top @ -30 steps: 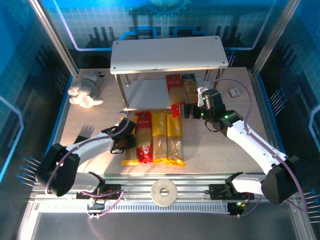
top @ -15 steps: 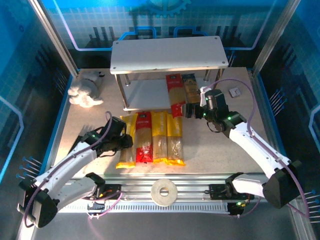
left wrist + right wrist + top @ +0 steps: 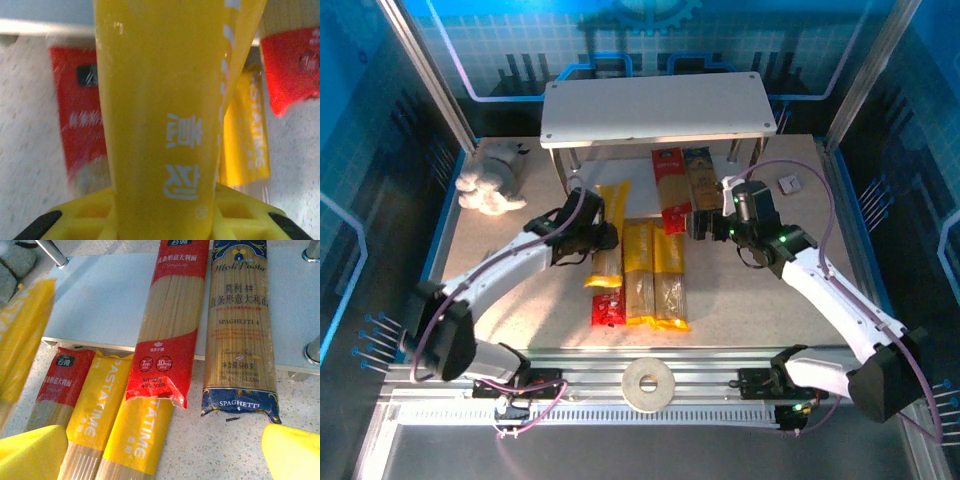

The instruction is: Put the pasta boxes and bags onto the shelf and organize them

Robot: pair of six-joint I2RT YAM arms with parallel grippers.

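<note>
On shelf: red pack, blue-ended pack; left tool clamps yellow pack; right tool spread, empty

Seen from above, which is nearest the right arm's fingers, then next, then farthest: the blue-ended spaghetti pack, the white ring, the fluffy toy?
1. Blue-ended spaghetti pack, right beside the right arm's fingers, on the lower shelf.
2. White ring, at the near edge, centre.
3. Fluffy toy, far left, behind.
</note>
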